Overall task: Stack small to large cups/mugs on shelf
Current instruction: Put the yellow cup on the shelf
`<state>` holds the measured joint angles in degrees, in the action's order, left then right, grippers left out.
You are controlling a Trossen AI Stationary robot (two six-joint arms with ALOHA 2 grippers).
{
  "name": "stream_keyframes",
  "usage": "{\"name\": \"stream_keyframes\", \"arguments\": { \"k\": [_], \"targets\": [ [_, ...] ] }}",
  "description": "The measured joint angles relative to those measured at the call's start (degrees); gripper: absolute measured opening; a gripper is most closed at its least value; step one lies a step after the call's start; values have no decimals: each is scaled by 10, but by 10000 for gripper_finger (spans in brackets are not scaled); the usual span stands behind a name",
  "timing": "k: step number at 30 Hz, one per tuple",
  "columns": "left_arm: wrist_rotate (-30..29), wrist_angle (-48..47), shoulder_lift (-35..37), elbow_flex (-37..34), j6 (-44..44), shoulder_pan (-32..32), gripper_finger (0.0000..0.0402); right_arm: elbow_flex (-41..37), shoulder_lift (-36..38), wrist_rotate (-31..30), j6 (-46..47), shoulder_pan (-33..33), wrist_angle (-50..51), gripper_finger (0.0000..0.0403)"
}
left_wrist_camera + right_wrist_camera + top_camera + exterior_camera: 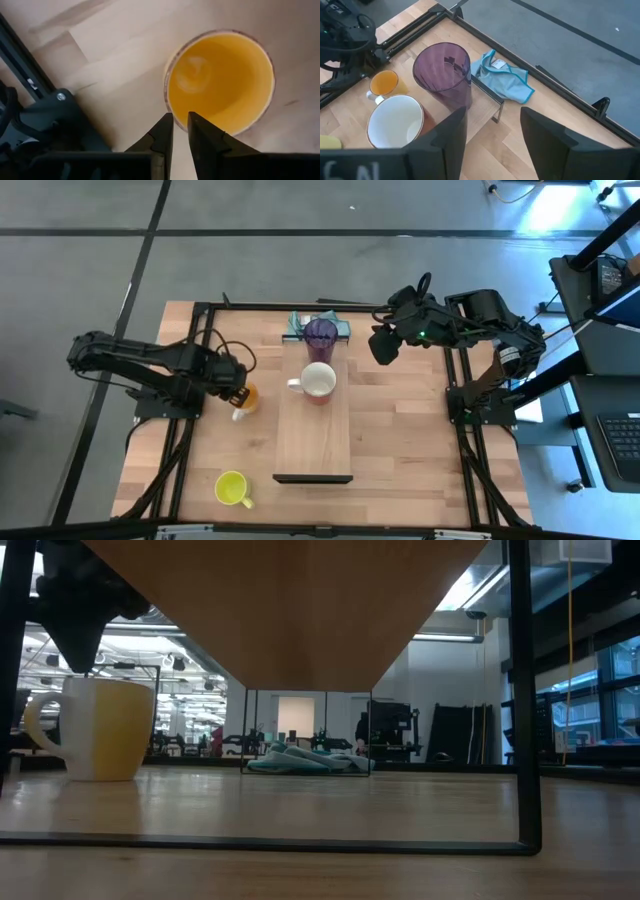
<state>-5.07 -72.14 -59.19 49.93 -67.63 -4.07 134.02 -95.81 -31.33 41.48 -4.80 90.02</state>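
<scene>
Pale wood makes up the shelf (313, 435), a long narrow plank lying down the middle of the darker butcher-block surface (410, 440), with a dark strip at its near end. On the far end of the shelf stands the purple tumbler (320, 333), upright, and just in front of it on the plank sits the red mug (318, 381), white inside, its handle pointing toward the left arm's side. Behind the tumbler, by the far edge of the surface, lies a crumpled teal cloth (300, 326). The orange mug (246, 396) stands off the shelf on its left, and the left claw (180, 125) hangs right over its near rim, fingers drawn almost together with only a thin gap, gripping nothing. The yellow-green mug (232, 488) sits well apart near the front left corner of the surface, beside the shelf's dark end. The right claw (381, 344) hovers above the surface to the right of the tumbler, its fingers about half open and holding nothing.
</scene>
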Motion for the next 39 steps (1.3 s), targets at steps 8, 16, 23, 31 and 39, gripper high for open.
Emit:
{"name": "stream_keyframes", "arguments": {
  "k": [8,16,23,31,39],
  "targets": [
    [-18,23,-1,-16,-22,-7,51,0,0,0,-13,0,0,186],
    [-10,68,-3,-66,-30,-7,51,0,0,0,-15,0,0,186],
    [-27,85,0,-66,-25,-7,51,0,0,0,-16,0,0,186],
    [-38,88,-1,-65,-11,-7,51,0,0,0,-21,0,0,186],
    [-50,90,-1,-65,27,-7,59,0,0,0,-21,0,0,186]
  ]
}}
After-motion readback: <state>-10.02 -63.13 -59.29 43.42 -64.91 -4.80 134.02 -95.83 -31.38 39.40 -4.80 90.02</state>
